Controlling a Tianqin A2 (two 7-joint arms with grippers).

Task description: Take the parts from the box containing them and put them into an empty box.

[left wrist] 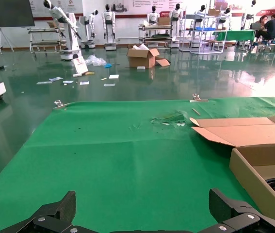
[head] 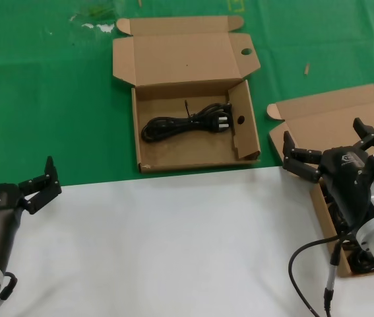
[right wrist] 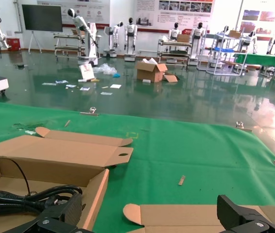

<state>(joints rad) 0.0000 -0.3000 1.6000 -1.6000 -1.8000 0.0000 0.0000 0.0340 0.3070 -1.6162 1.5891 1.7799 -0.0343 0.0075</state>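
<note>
Lying boxed, unlabelled: power cord (head: 185,123)

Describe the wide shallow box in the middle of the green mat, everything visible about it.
The wide shallow box is plain brown cardboard, lying open on the green mat just beyond the white surface. Its hinged lid is folded back flat away from the robot, with small ear tabs and a round hole near one corner. A side flap stands up on the robot's right side, also with a round hole. Inside lies one black power cord, looped, tied, plug toward the flap. Neither gripper touches the box.
</note>
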